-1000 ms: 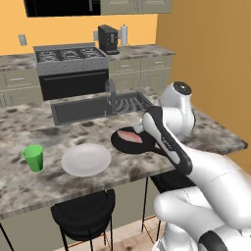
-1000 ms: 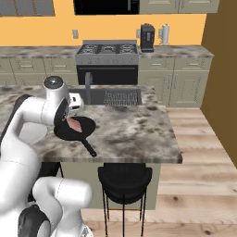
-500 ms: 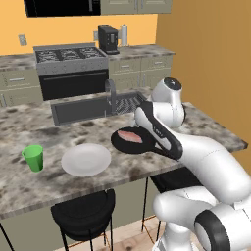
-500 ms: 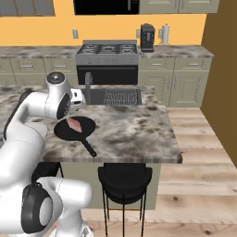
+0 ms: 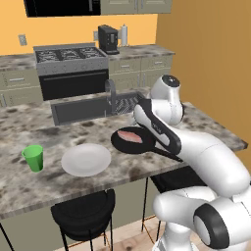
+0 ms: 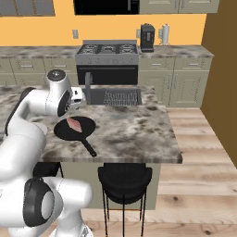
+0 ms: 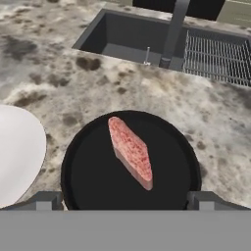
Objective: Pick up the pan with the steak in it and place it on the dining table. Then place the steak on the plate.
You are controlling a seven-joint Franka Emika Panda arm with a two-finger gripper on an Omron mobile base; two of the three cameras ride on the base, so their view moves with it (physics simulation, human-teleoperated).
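The pan [image 7: 131, 162] sits flat on the surface [image 5: 206, 125], near its front edge, and the steak [image 7: 130, 151] lies inside it, a little off the middle and lying diagonally in the hand view. The handle [image 6: 87, 146] of the pan points toward the front edge of the surface, on the robot's side. The plate [image 5: 86, 159] is just beside the pan, on its left, and it does not touch it; in the hand view its white rim comes in at the left border. A green cup [image 5: 34, 158] stands upright further left, near the plate.

The end effector [image 7: 125, 200] is above the pan and apart from it, and it looks down on the steak. Its fingers [image 7: 48, 200] are spread wide, one at each side of the pan's near rim, and they hold nothing.

Behind the pan there is the sink [image 7: 125, 39] with a dark tap [image 7: 174, 29], and a drying rack [image 7: 218, 51] is at its right. A black stool [image 6: 124, 178] stands under the front edge of the surface. A stove [image 5: 71, 68] stands at the back wall.
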